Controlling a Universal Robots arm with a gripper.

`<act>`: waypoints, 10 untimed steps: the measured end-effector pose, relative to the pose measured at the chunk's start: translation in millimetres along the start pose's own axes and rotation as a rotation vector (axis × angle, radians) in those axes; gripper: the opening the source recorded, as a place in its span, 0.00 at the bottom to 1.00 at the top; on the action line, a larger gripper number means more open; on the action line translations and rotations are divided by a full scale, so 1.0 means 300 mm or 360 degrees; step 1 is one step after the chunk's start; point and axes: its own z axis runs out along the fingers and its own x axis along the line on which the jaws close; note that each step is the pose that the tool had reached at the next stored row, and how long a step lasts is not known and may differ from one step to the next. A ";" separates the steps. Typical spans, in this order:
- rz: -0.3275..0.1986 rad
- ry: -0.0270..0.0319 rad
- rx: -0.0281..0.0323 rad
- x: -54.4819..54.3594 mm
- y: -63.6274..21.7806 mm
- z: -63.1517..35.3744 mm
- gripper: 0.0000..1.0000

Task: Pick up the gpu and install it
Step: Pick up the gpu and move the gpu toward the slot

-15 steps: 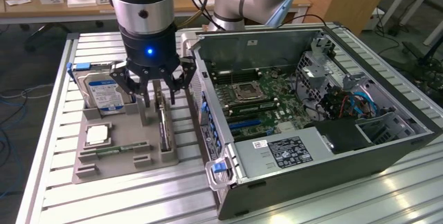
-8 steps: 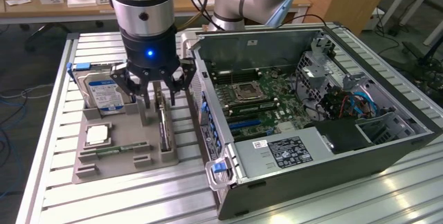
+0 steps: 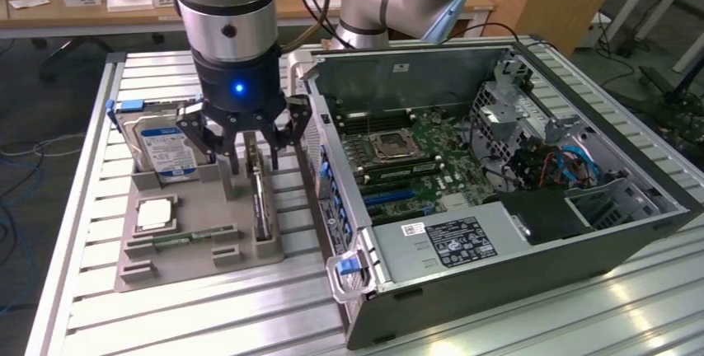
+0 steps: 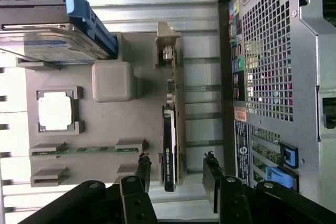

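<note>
The gpu (image 3: pixel 260 195) (image 4: pixel 172 129) is a thin dark card with a brownish board back, standing on edge in a slot of the grey holder tray (image 3: pixel 176 265) (image 4: pixel 136 51). My gripper (image 3: pixel 251 138) (image 4: pixel 176 174) hangs open right above the card's end. Its two black fingers (image 4: pixel 143 174) straddle the card without touching it. In the exterior view, the open computer case (image 3: pixel 495 166) with its motherboard lies to the right of the tray.
A silver blue-labelled hard drive (image 3: pixel 165 146) (image 4: pixel 50 40) stands at the tray's back. A CPU chip (image 3: pixel 154 213) (image 4: pixel 55 111) and a green memory stick (image 3: pixel 187 239) (image 4: pixel 79 150) lie in the tray. The case's rear panel (image 4: pixel 268 77) is close beside the card.
</note>
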 end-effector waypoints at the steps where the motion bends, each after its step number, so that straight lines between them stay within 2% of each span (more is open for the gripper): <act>1: 0.0000 0.00000 0.00001 0.000 0.000 0.002 0.53; 10: 0.0000 0.00001 0.00000 0.000 -0.001 0.017 0.53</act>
